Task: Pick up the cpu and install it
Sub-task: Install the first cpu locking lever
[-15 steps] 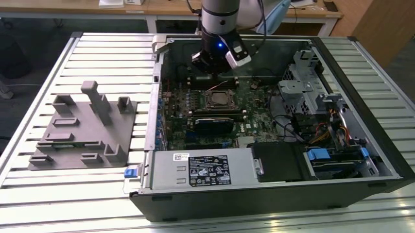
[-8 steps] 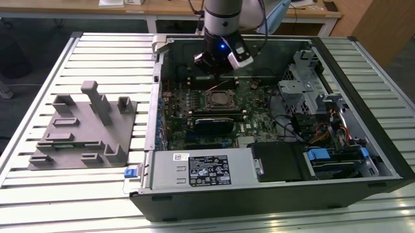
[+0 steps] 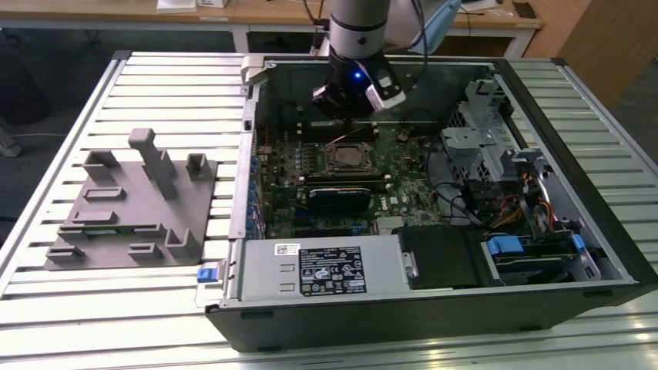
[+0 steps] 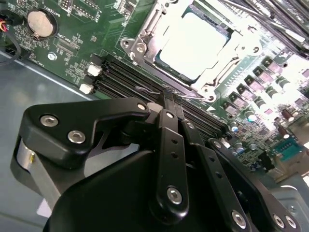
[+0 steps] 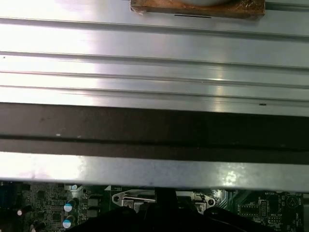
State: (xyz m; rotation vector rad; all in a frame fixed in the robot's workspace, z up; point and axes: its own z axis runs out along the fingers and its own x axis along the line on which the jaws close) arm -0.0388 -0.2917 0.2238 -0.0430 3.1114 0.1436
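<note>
Slatted aluminium tabletop (image 3: 62,308) carries an open black computer case (image 3: 432,316) and a grey plastic fixture (image 3: 134,208) beside it.

Judging by the second wrist view, the small flat silver-grey cpu (image 4: 193,46) already lies inside the shiny metal socket frame (image 4: 140,46) on the green motherboard (image 4: 63,43); the frame looks unlatched. The black gripper (image 4: 169,101) hangs just above it, jaws pressed together, holding nothing.

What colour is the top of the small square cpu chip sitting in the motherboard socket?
Pale silver-grey, seen best on the cpu in the second wrist view.
</note>
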